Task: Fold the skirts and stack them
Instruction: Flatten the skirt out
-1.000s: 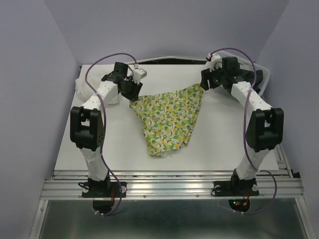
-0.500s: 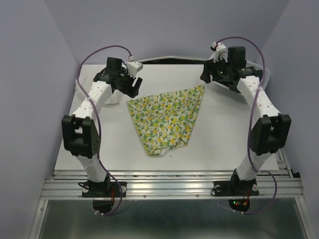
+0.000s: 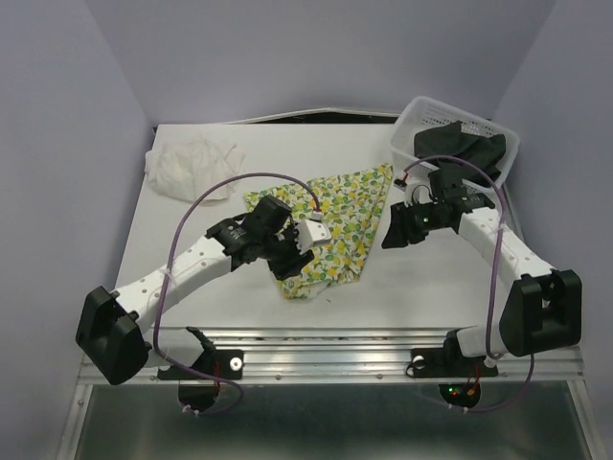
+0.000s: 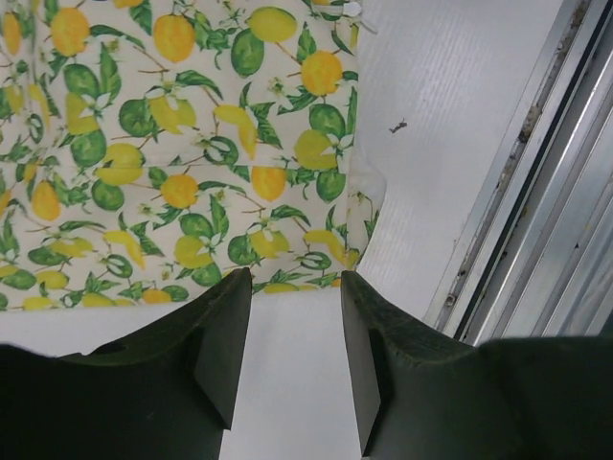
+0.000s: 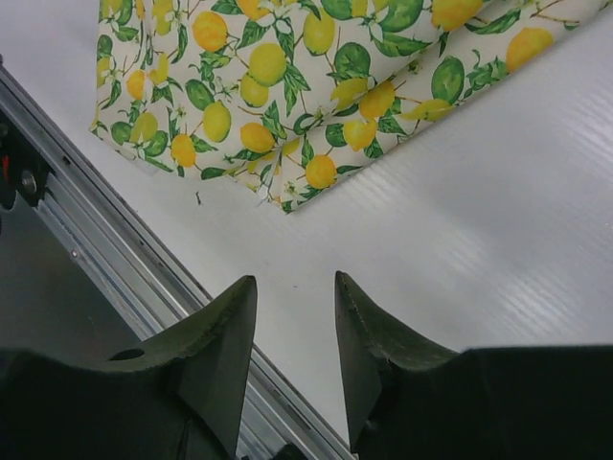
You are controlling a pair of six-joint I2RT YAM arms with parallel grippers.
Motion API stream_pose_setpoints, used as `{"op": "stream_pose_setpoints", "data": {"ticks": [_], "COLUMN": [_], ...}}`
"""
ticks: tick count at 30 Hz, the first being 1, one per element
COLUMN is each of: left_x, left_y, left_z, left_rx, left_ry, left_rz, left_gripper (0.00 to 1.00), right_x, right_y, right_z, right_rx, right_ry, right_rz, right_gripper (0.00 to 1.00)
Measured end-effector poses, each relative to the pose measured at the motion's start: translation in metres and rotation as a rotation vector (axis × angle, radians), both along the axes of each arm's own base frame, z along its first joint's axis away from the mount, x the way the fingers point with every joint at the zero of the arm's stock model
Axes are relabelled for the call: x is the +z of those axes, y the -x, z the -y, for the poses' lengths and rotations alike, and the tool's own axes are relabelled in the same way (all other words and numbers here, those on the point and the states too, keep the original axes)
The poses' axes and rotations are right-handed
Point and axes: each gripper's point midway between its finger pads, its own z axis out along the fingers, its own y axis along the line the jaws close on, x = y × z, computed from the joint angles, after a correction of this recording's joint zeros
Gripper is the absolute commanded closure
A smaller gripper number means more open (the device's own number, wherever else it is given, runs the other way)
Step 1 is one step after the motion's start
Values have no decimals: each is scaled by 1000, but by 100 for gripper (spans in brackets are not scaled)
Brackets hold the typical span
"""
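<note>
The lemon-print skirt (image 3: 350, 206) lies flat in the middle of the table, narrowing toward the near edge. My left gripper (image 3: 290, 261) hovers over its near left edge, open and empty; the left wrist view shows the skirt's hem (image 4: 172, 144) just beyond my left gripper (image 4: 295, 287). My right gripper (image 3: 395, 230) is just off the skirt's right edge, open and empty; in the right wrist view bare table shows at my right gripper (image 5: 295, 283), with the skirt (image 5: 316, 86) ahead. The white skirt (image 3: 192, 165) sits crumpled at the back left. The black skirt (image 3: 469, 149) lies in the basket.
A white mesh basket (image 3: 412, 120) stands at the back right corner. Metal rails (image 3: 335, 350) run along the table's near edge, also seen as rails (image 4: 536, 192) in the left wrist view and rails (image 5: 57, 240) in the right wrist view.
Both grippers let go of the lemon skirt's far corners and swung from the back of the table toward its near half. The skirt now lies flat.
</note>
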Motion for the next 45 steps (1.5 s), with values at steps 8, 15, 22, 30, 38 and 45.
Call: {"op": "stream_pose_setpoints", "data": {"ticks": [8,15,22,30,38,45], "left_x": [-39,-67,-86,-67,-74,-96], "left_y": [23,-5,-16,-8,-2,2], "left_z": [42,37,28,30,24,13], "left_rx": [-107,-30,-20,-50,-57,-58], "left_ry": [-120,-248,-340,-286,-298,-368], "left_rz": [33,113,139,140,124,89], "left_gripper": [42,49,33,27,28,26], "right_x": [-21,-25,-26,-27,-26,-27], "right_y": [9,3,-4,-6,-7,-8], "right_z": [1,6,7,4,0,1], "right_rx": [-15,-32,-37,-28,-18,-22], "right_ry": [2,39,60,71,68,74], "right_rz": [-42,-14,21,35,48,51], "right_gripper": [56,56,56,56,56,56]}}
